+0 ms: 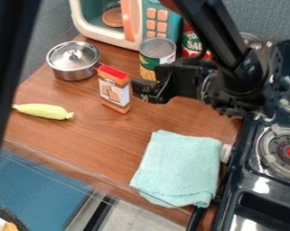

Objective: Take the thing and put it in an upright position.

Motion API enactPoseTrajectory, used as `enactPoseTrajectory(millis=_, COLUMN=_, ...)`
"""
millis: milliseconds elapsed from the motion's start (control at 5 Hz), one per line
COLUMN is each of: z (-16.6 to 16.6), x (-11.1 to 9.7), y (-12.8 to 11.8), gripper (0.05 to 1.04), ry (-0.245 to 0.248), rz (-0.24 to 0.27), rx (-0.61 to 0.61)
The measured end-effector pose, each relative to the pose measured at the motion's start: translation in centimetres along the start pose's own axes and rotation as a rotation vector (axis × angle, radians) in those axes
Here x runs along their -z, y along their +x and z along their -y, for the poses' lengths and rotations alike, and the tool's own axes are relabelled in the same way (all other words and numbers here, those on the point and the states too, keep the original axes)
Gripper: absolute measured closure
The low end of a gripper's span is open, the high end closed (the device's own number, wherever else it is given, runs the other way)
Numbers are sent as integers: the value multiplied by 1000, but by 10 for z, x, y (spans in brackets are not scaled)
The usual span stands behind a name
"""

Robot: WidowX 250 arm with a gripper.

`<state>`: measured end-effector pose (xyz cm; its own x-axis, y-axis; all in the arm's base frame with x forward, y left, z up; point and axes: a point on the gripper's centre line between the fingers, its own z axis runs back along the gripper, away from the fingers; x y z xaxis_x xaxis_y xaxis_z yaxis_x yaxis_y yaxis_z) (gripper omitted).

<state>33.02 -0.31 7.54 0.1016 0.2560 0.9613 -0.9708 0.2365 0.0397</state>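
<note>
As the box (115, 90) stands upright at the tip of the gripper (137, 90), I judge little is left: back straight away so it doesn't topple. I can't tell whether the gripper is wide or narrow, but it's not holding the box; the box's far side is hidden.

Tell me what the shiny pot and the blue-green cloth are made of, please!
The pot looks like smooth, polished metal, maybe steel: its silvery side and lid have bright shiny patches. The cloth looks like soft, dull fabric, perhaps cotton towelling, because its surface seems fuzzy and its edges are wavy.
</note>
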Motion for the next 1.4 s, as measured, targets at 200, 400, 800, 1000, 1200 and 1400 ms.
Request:
enactPoseTrajectory(millis=200, z=-3, x=-20, y=20, gripper=83, ry=-20, rz=-76, rx=-43)
enactPoseTrajectory(millis=400, z=-10, x=-38, y=41, gripper=83, ry=-29, rz=-196, rx=-74)
enactPoseTrajectory(millis=800, z=-21, x=-61, y=80, gripper=83, ry=-104, rz=-654, rx=-33)
enactPoseTrajectory(millis=1000, z=-31, x=-56, y=79, gripper=83, ry=-100, rz=-863, rx=-67)
enactPoseTrajectory(millis=1200, z=-41, x=-40, y=59, gripper=83, ry=-106, rz=-1082, rx=-90)
enactPoseTrajectory(millis=1400, z=-52, x=-50, y=35, gripper=83, ry=-7, rz=-1098, rx=-184)
